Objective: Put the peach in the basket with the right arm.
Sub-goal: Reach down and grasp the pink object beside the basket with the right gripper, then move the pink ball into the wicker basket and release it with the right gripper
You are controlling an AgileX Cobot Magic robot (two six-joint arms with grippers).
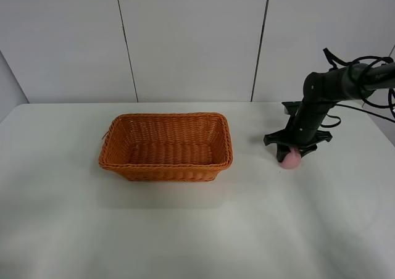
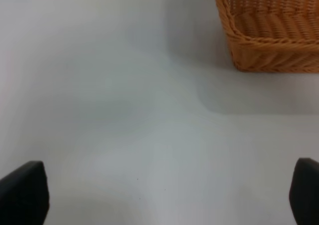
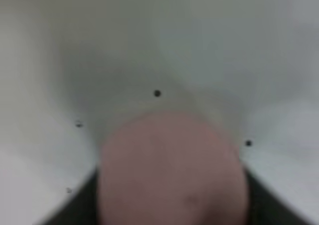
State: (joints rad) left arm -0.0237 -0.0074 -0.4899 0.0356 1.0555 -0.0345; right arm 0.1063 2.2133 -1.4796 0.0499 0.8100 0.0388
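Observation:
The pink peach (image 1: 290,158) lies on the white table to the right of the orange wicker basket (image 1: 166,146). My right gripper (image 1: 289,150) comes straight down on it from the black right arm (image 1: 321,94). In the right wrist view the peach (image 3: 172,170) fills the space between the two dark fingers (image 3: 75,210), which press against both of its sides. My left gripper (image 2: 159,195) is open above bare table, with a corner of the basket (image 2: 269,36) ahead of it. Nothing lies inside the basket.
The white table (image 1: 185,229) stretches wide in front of the basket. A grey panelled wall (image 1: 185,38) stands behind the table's far edge. Loose black cables (image 1: 370,63) hang off the right arm.

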